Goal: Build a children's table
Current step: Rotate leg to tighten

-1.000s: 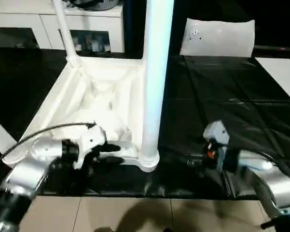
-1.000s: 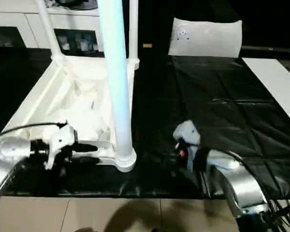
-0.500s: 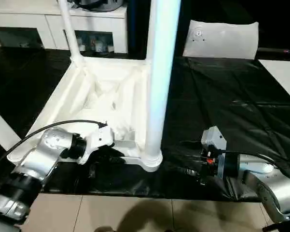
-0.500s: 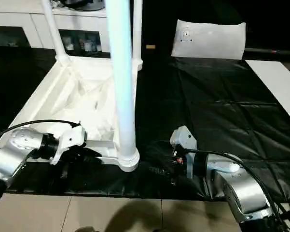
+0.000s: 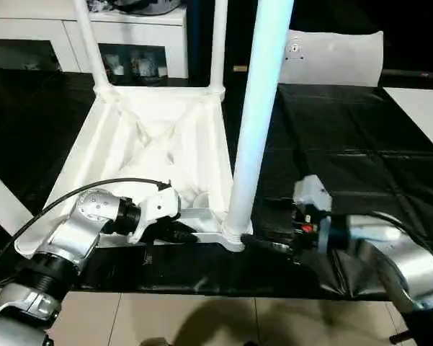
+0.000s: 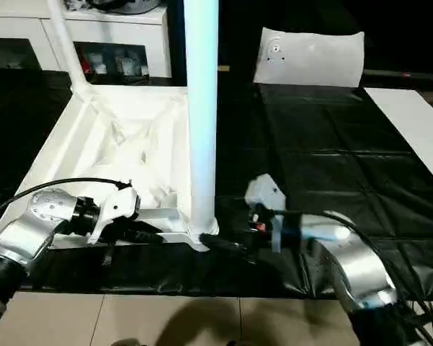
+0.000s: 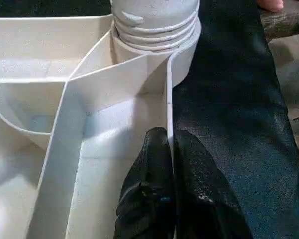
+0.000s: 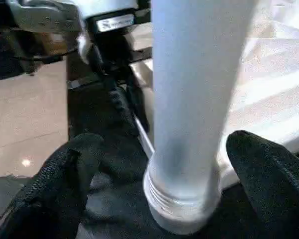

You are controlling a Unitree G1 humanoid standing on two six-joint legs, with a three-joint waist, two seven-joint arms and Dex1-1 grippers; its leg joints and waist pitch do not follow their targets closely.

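i have the left arm reaching in low from the near left, forearm angled across toward the table's near edge, with the left gripper [image 5: 179, 232] pointing level along that edge. its two black fingers [image 7: 156, 169] are pinched tight on the thin side wall of the children's table [image 5: 158, 144], one finger inside the rim and one outside, just short of the near corner socket [image 7: 156, 37].

my right arm comes in from the near right, forearm lying low over the black-covered work table [image 5: 346, 137], and the right gripper [image 6: 215, 242] points level toward the same corner. its fingers [image 8: 59, 184] are spread wide, one on each side of the base of the near leg [image 8: 199, 89], not closed on it; whether they touch it i cannot tell.

the children's table lies upside down on the black cover, ribbed underside facing up, its long axis running away from me toward the white cabinet [image 5: 130, 36]. the near leg stands upright in its socket, long axis vertical, rising out of the top of the head views. two far legs [image 5: 90, 43] also stand upright at the far corners.
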